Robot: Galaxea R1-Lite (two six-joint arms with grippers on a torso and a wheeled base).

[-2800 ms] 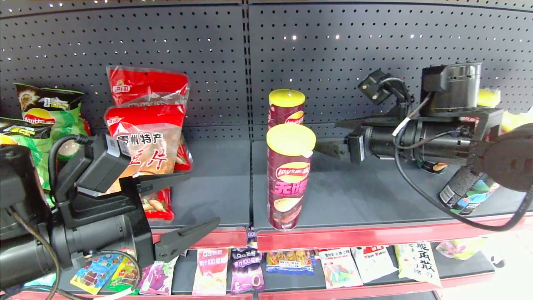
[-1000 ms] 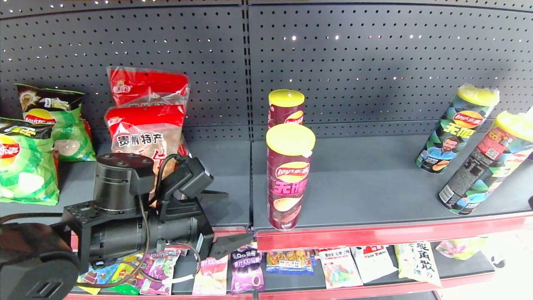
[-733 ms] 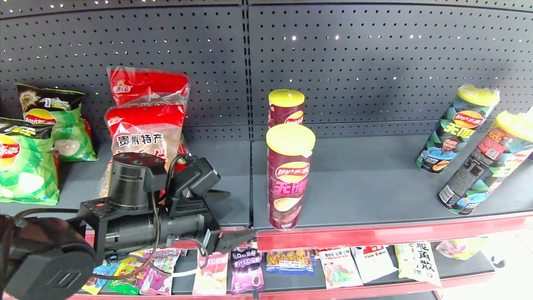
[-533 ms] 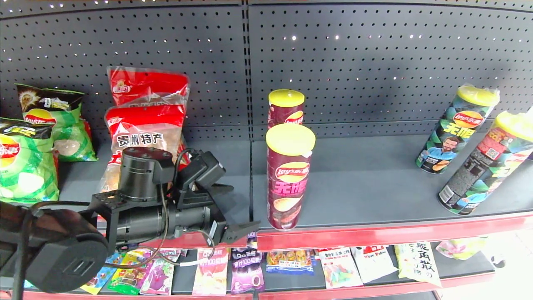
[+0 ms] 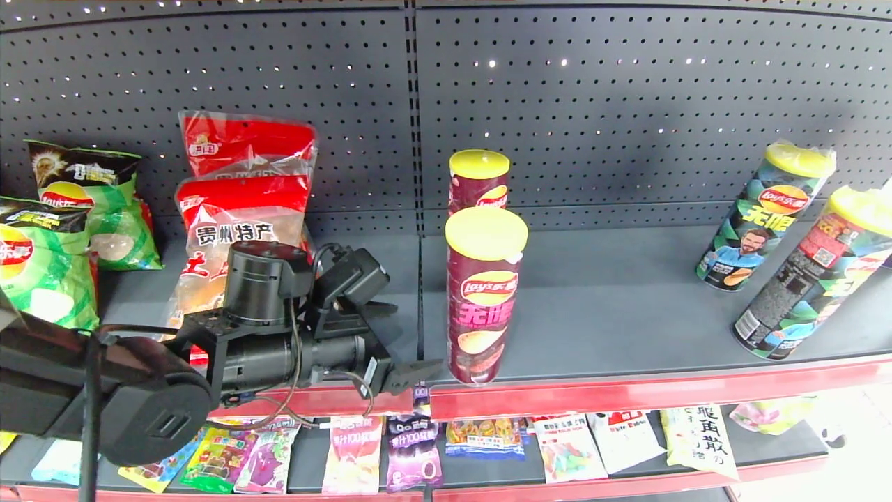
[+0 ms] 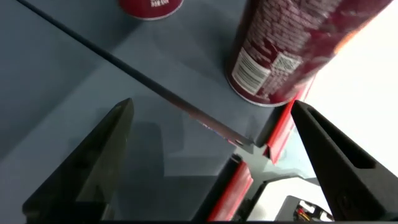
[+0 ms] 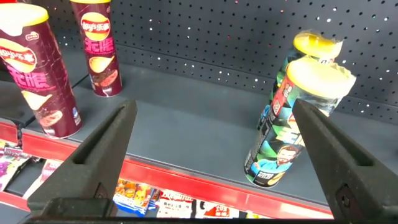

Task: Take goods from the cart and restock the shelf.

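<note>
Left of the front can [image 5: 486,300], the left gripper [image 5: 417,336] straddles the red lip [image 5: 627,392] of the shelf [image 5: 613,314], spread wide, holding nothing. Head view gives the can's yellow lid; left wrist view gives its base label, just ahead of the gripper beside the lip. Right of the can, bare deck runs to two green cans [image 5: 763,216]. Right gripper [image 7: 214,106]: spread wide, empty, facing that bare deck.
</note>
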